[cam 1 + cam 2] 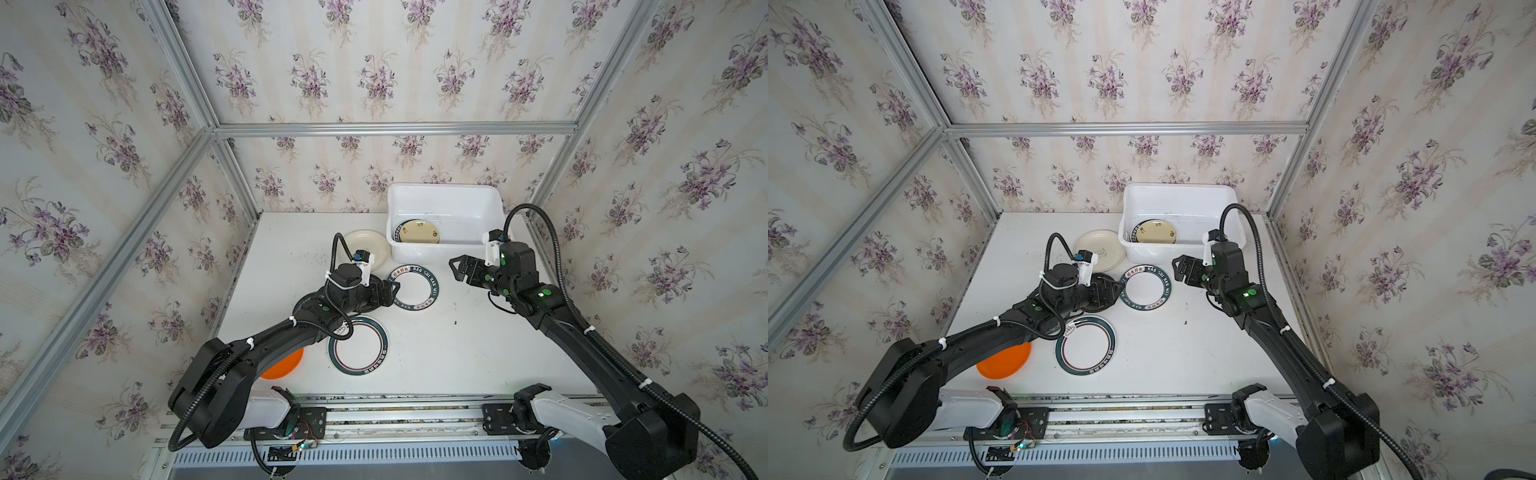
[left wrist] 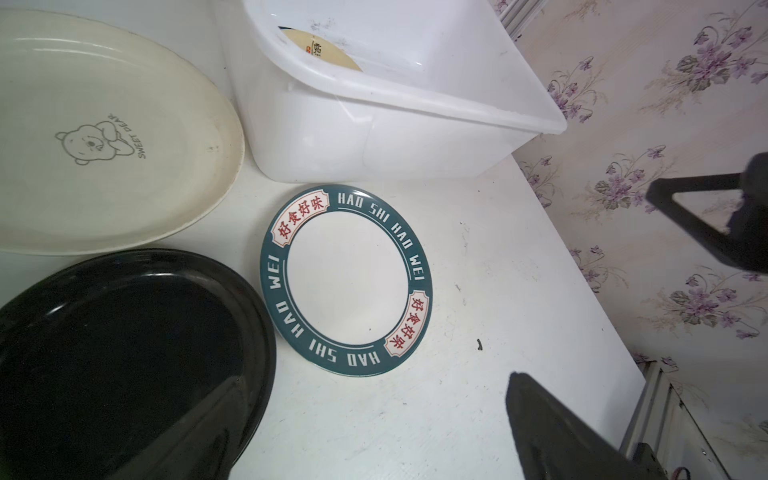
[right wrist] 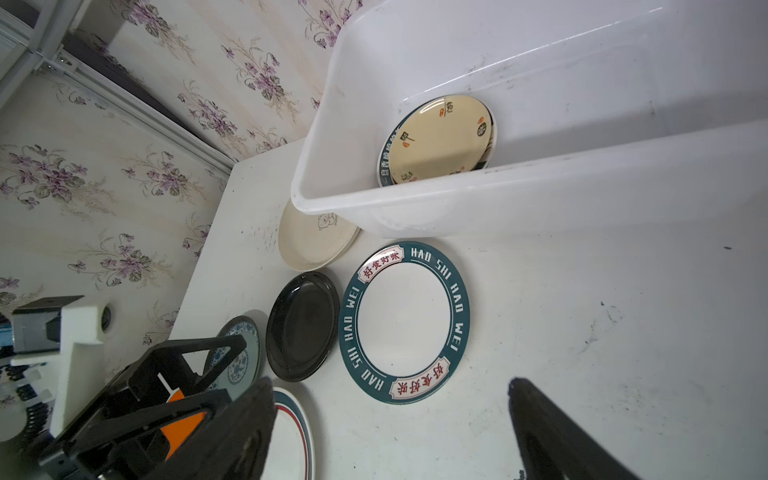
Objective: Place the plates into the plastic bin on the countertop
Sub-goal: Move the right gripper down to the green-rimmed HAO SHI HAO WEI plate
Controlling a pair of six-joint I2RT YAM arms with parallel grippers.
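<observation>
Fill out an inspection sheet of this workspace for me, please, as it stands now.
Surface: white countertop, scuffed, with dark specks.
Job's things: the white bin at the back holds a yellow plate lying on a dark-rimmed plate. The cream plate, black plate, lettered plate, ringed plate, orange plate and blue-patterned plate lie on the countertop outside it.
Clutter: one small dark crumb.
Grippers: left gripper open, empty, by the black plate's edge. Right gripper open, empty, in front of the bin.
Cables: black hoses loop over both wrists. Loose coloured wires at the left arm's base.
Surroundings: floral wallpaper, aluminium rails.
</observation>
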